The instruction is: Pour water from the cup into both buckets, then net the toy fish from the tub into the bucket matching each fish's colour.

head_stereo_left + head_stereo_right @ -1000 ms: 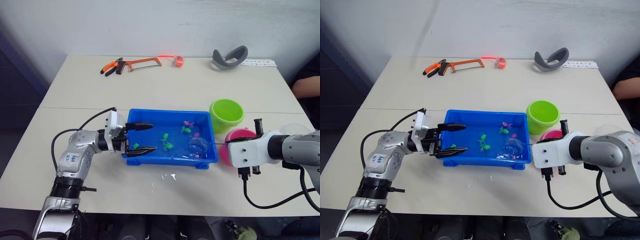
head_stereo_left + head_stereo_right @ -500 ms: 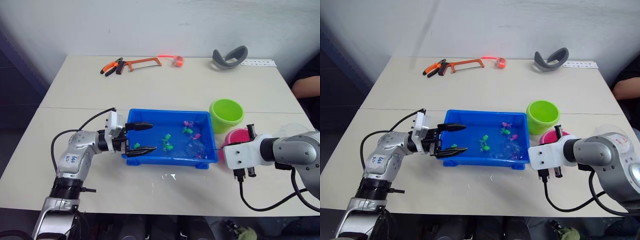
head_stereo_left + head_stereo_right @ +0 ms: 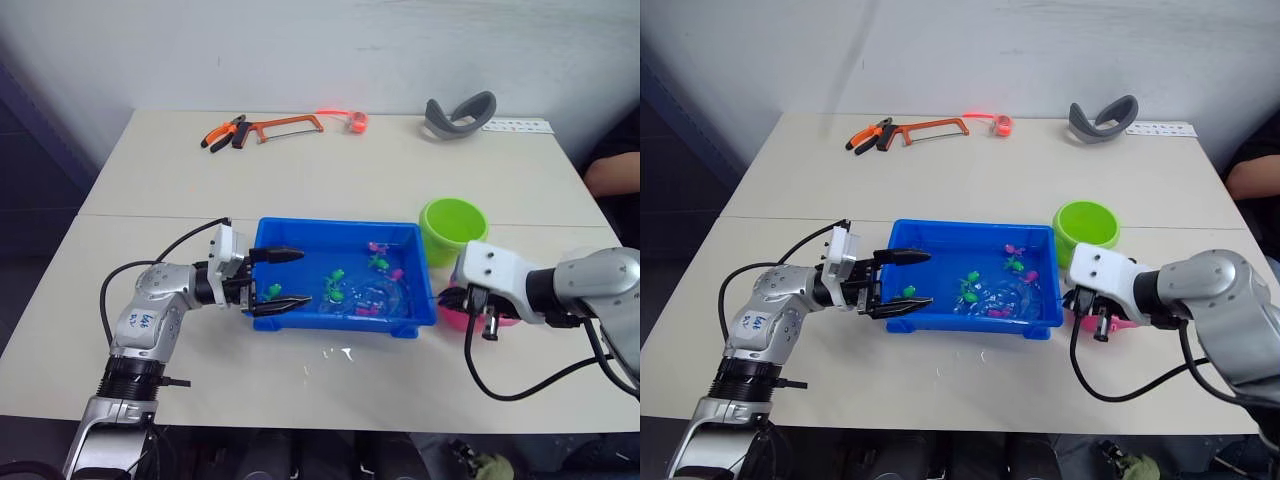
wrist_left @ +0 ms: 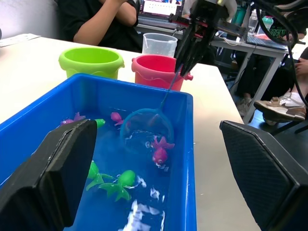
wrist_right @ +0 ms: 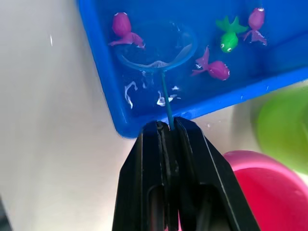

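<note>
The blue tub [image 3: 330, 324] holds water and several pink and green toy fish [image 5: 214, 68]. My right gripper [image 5: 166, 126] is shut on the thin handle of a small round net [image 5: 156, 48], whose hoop is dipped in the tub's right half near two pink fish [image 4: 159, 153]. That gripper [image 3: 455, 298] hovers over the pink bucket [image 4: 159, 70] and hides most of it. The green bucket [image 3: 452, 228] stands just behind, and the clear cup [image 4: 160, 44] stands beyond the buckets. My left gripper [image 3: 285, 278] is open over the tub's left end, a green fish [image 3: 270, 291] between its fingers.
A hacksaw [image 3: 285, 126], pliers [image 3: 222, 132], a small red item [image 3: 355, 122] and a grey curved band [image 3: 458, 115] lie at the table's far edge. Water drops [image 3: 335, 352] sit in front of the tub. A person's arm [image 3: 610, 172] rests at the right edge.
My right gripper has turned and shifted over the pink bucket. The net hoop has stayed in the tub's right half, stirring the fish. The left gripper has stayed put.
</note>
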